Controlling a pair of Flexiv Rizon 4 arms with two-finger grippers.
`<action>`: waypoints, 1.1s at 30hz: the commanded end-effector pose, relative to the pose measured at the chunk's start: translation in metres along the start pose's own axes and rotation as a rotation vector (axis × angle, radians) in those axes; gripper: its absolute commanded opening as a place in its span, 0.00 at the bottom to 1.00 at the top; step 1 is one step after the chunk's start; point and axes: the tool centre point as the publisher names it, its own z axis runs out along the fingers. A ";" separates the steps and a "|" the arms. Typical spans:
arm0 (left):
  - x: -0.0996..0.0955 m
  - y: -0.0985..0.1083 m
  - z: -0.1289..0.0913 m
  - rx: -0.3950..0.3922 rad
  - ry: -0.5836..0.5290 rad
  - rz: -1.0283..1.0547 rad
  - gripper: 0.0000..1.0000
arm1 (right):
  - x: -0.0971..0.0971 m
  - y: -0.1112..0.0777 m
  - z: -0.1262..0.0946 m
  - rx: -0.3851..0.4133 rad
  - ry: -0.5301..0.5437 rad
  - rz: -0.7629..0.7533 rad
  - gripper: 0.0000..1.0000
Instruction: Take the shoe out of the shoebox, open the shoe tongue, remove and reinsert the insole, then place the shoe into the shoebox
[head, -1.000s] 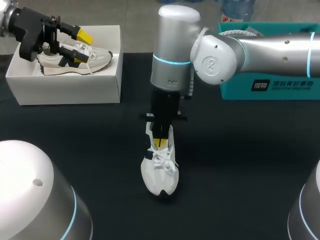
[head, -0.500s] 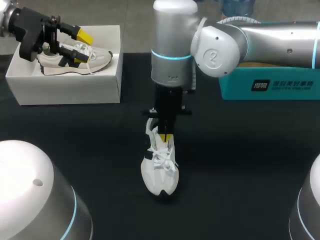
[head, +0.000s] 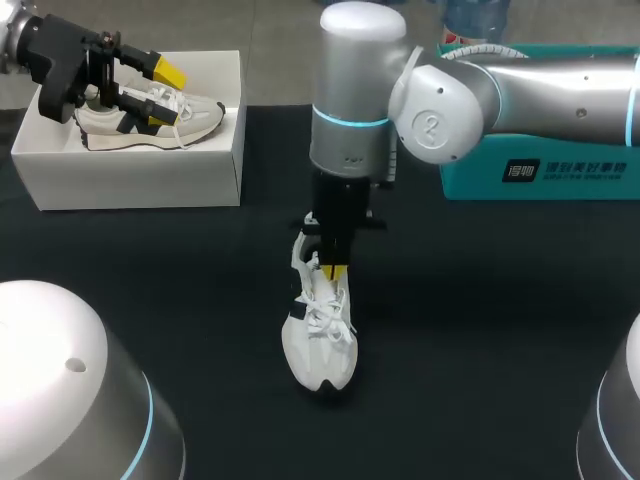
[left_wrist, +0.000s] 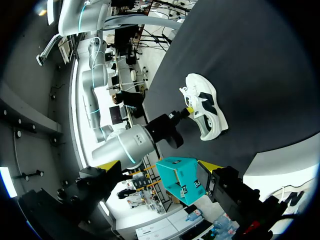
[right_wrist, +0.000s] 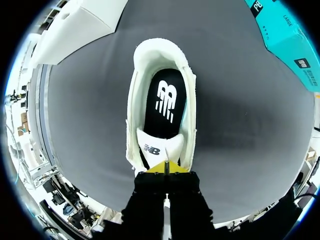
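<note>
Since the robot's right claw (head: 335, 268) points straight down over the shoe (head: 318, 345), with its two yellow tips pressed together, the next move depends on what lies just in front of these tips. They sit at the upper edge of the tongue (right_wrist: 160, 148). The fingers look clenched with almost no gap, and I cannot tell whether a bit of the tongue is pinched between them. Directly ahead of the claw, past the tongue, the black insole (right_wrist: 167, 100) shows inside the shoe and runs away toward the heel. The shoe stands on its sole in the middle of the black tabletop (head: 480, 330). Its long axis goes from the far side to the robot's side, heel far and toe near, turned only a little. So I judge that the tongue must be drawn toward the toe, along this axis, before the insole can be reached. The right arm is clearly the nearer one. The left claw (head: 158, 95) hangs well apart, fingers spread, over the white shoebox (head: 130, 175), where a second shoe (head: 195, 118) lies.
</note>
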 end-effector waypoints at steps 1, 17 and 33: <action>-0.001 0.000 0.000 0.002 0.004 0.000 1.00 | -0.005 -0.010 -0.019 -0.078 0.009 -0.003 0.00; -0.001 0.000 0.000 0.002 0.004 0.000 1.00 | 0.002 0.023 -0.042 -0.188 0.002 -0.528 0.00; -0.001 0.000 0.000 0.002 0.004 0.000 1.00 | 0.003 0.026 -0.040 -0.161 -0.042 -0.563 0.00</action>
